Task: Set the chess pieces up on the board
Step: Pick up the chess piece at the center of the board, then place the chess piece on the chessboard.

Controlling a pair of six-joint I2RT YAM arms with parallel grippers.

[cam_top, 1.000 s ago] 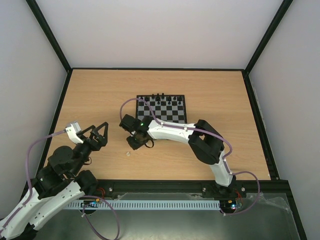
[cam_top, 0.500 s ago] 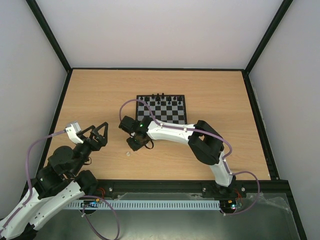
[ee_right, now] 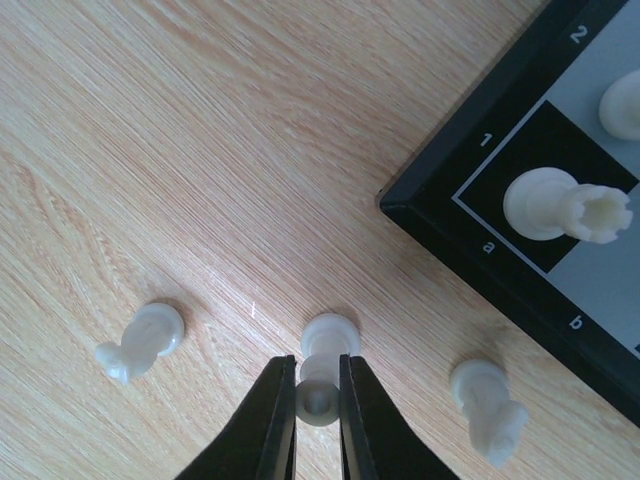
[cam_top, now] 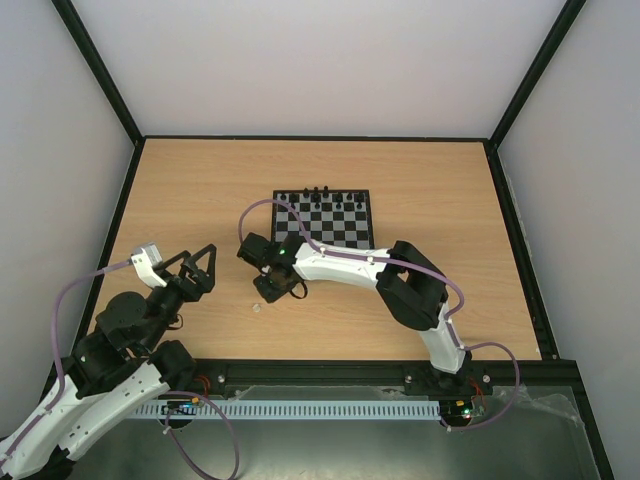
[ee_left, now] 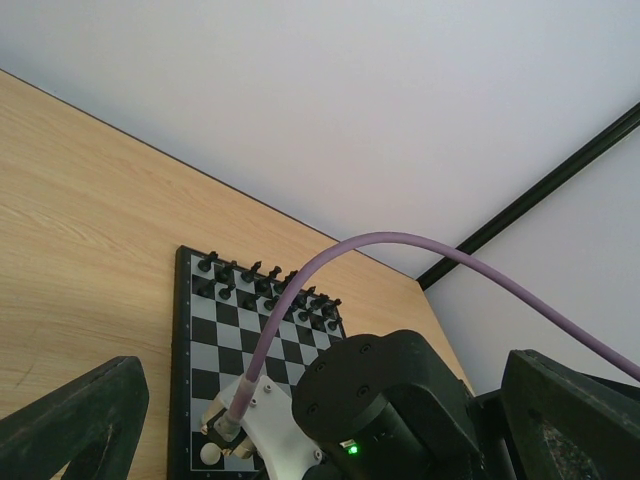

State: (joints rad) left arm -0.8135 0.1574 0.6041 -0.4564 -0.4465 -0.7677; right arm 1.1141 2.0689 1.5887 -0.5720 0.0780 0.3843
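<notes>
Right gripper (ee_right: 318,377) edged left, now clamped on white pawn (ee_right: 329,338) beside board (ee_right: 470,256).

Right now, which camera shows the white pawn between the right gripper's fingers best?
Right wrist: the white pawn sits clearly between the right gripper's fingers. From the top external view the gripper hides it; the left wrist view doesn't show it.

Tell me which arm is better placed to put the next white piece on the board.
Right. The right tool grips a small white plastic pawn beside a corner of the black-and-grey checkered chessboard; the left tool hangs open, well away from it.
</notes>
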